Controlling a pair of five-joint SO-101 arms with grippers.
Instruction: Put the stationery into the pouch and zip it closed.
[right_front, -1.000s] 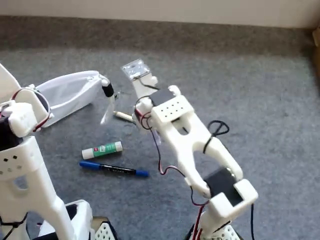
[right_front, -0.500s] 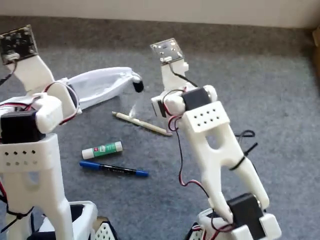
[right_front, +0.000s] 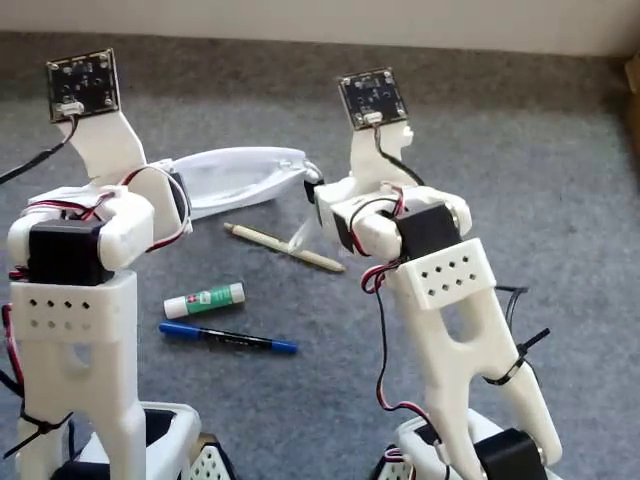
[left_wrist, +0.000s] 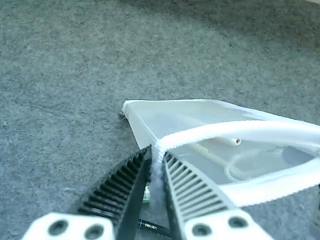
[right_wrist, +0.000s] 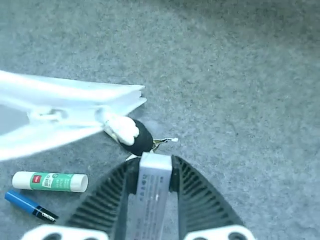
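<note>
Nearest my bases, the blue pen (right_front: 228, 339) lies on the grey carpet (right_front: 560, 200). The glue stick (right_front: 205, 298) sits just beyond it at 11 o'clock, not touching. Farther out, at 2 o'clock from the glue stick, the wooden pencil (right_front: 285, 247) lies slanted. Beyond that, the white mesh pouch (right_front: 240, 178) spans between my arms, mouth open. My left gripper (left_wrist: 156, 156) is clenched on its zip edge at the 9 o'clock end. My right gripper (right_wrist: 150, 161), at the 3 o'clock end, grasps a pale flat strip (right_wrist: 149, 196) just beside the pouch's black bead (right_wrist: 138, 141).
</note>
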